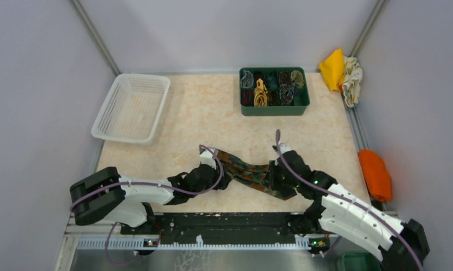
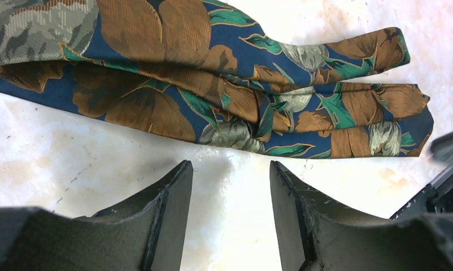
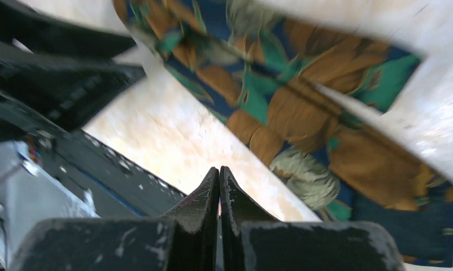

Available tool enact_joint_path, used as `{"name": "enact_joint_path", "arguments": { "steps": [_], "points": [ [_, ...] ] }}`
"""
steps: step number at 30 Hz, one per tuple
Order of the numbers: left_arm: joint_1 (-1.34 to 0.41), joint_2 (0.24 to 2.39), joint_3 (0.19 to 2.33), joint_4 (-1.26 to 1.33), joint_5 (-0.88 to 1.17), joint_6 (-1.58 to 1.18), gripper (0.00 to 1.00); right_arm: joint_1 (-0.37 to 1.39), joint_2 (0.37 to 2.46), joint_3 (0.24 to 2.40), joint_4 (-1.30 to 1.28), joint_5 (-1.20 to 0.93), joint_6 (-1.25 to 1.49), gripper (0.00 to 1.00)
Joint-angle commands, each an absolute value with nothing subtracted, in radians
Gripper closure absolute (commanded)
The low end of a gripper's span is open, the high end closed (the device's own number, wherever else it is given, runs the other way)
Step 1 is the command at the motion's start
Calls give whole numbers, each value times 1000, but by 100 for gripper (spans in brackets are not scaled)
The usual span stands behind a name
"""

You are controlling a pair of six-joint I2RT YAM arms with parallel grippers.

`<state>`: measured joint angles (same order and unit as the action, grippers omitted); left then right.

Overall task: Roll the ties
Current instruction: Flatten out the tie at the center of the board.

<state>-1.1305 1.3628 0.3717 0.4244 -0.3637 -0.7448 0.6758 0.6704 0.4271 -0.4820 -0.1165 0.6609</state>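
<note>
Near: left gripper (image 2: 230, 169) fingers apart, empty, just short of tie (image 2: 213, 96) doubled over on table (image 1: 173, 113). right gripper (image 3: 220, 170) fingers pressed together, nothing between; only wrist views show this. Farther: orange cloth (image 1: 375, 172), white basket (image 1: 131, 107), green bin (image 1: 274, 111) holding rolled ties (image 1: 261, 93).

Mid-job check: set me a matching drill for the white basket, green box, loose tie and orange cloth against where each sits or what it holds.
1 white basket
2 green box
3 brown tie
4 orange cloth

A holds rolled ties
B beside the right wall
C far left of the table
D flat, near middle of the table

Pairs: 1-C, 2-A, 3-D, 4-B
</note>
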Motion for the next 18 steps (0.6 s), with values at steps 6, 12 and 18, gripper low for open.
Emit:
{"name": "enact_joint_path", "arguments": {
  "steps": [6,12,18],
  "points": [
    [-1137,1156,384,282,-380,-753,40,857,968,408,-415,122,810,100],
    [-1137,992,379,195,-420,-748,40,854,1123,444,-478,299,876,100],
    [-1133,960,415,236,-571,-711,35,757,1227,555,-645,441,856,100]
  ]
}}
